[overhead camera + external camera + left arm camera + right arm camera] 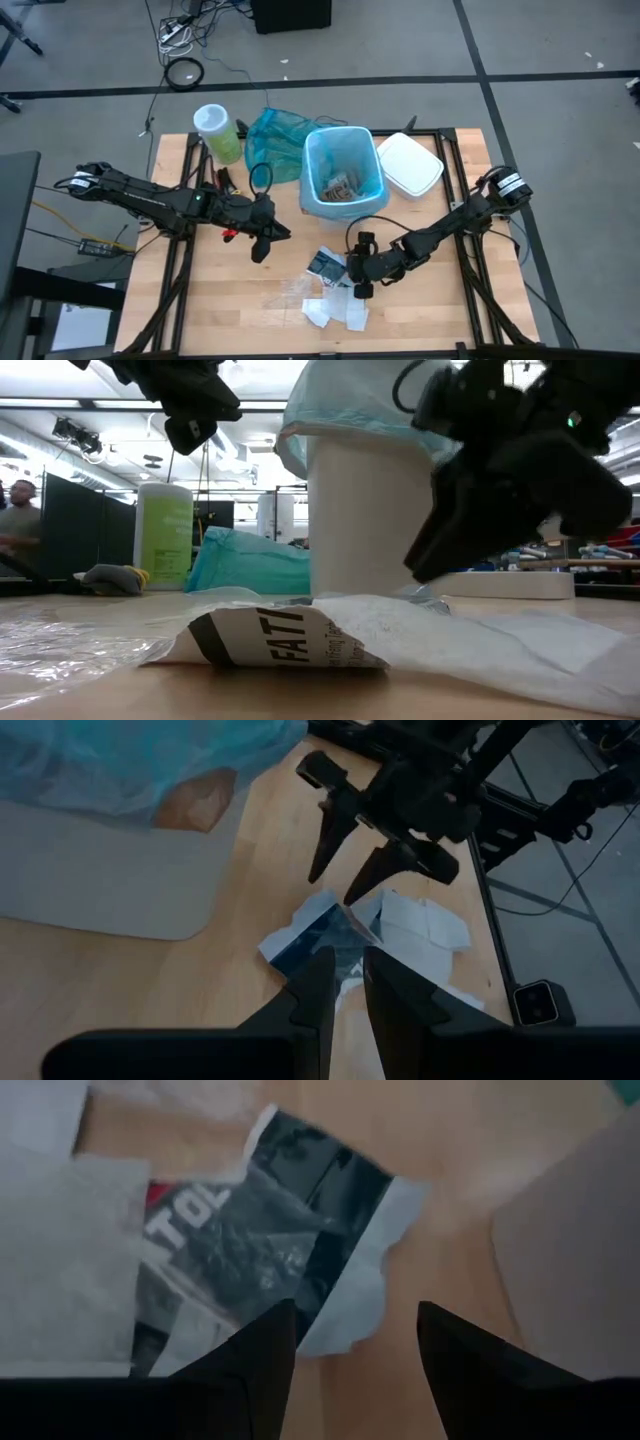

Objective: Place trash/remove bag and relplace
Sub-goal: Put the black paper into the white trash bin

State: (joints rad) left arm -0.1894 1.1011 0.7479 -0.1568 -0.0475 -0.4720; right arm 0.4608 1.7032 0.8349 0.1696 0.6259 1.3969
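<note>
Right gripper [362,265] low over the near table, fingers apart and empty, just above a dark packet [326,264] among scattered trash [335,309], left gripper [262,243] raised nearby, fingers narrow, empty, sky-blue bag [313,160] lining the bin [340,208] beyond.

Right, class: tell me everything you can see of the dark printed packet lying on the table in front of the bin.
The dark packet is a flat, torn wrapper, black with white lettering and a ragged white edge, looking like thin glossy film. It lies flat on the wooden table just in front of the white bin, touching the white paper scraps and clear plastic beside it. The right gripper hangs open directly above its edge, not yet gripping it.
</note>
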